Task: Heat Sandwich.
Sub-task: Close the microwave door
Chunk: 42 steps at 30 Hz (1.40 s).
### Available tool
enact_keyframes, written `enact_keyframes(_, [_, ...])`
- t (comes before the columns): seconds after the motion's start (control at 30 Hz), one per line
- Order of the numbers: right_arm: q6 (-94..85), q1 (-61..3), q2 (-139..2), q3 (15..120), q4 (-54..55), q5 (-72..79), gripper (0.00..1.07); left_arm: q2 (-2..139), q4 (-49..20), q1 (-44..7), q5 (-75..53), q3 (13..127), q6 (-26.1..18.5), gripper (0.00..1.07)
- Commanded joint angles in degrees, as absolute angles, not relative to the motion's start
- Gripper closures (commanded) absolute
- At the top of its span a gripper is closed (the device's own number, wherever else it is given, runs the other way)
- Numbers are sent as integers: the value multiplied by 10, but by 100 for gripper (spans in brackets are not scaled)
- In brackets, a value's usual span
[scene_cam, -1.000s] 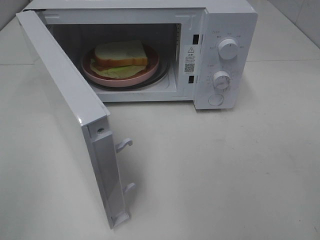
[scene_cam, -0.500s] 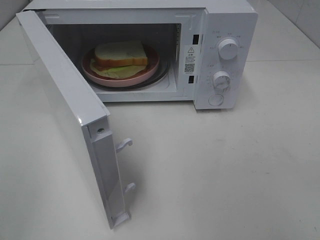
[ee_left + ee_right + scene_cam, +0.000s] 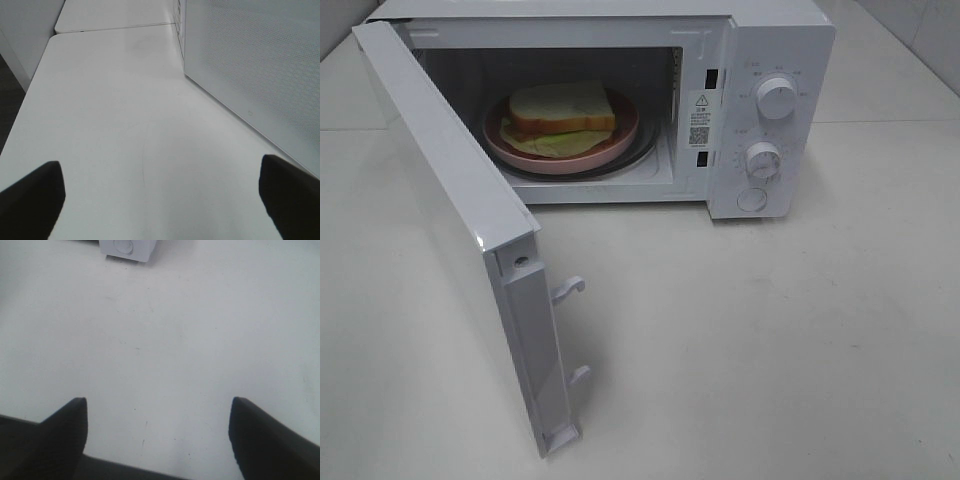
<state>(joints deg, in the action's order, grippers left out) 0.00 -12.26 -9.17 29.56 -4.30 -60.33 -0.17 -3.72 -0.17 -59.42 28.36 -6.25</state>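
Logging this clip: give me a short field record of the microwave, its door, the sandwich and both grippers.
microwave: white, on the table
door: swung wide open
sandwich: on the pink plate, inside the cavity
left gripper: open, empty, over the table near the door
right gripper: open, empty, over the table
stage: sandwich loaded, door not yet closed

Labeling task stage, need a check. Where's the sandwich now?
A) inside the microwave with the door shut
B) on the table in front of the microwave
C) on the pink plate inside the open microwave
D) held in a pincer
C: the sandwich sits on the pink plate inside the microwave, and the door stands wide open.
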Motion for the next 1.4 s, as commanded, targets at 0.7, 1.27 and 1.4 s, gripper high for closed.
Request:
enact_keyframes(0.7, [0,-47,18,290,-41,-592,31,-14,-37,-1,-590,283,-61,3])
enact_keyframes(1.27, [0,-47,18,290,-41,-592,31,-14,-37,-1,-590,283,-61,3])
enact_keyframes(1.4, [0,-47,18,290,-41,-592,31,-14,-37,-1,-590,283,-61,3])
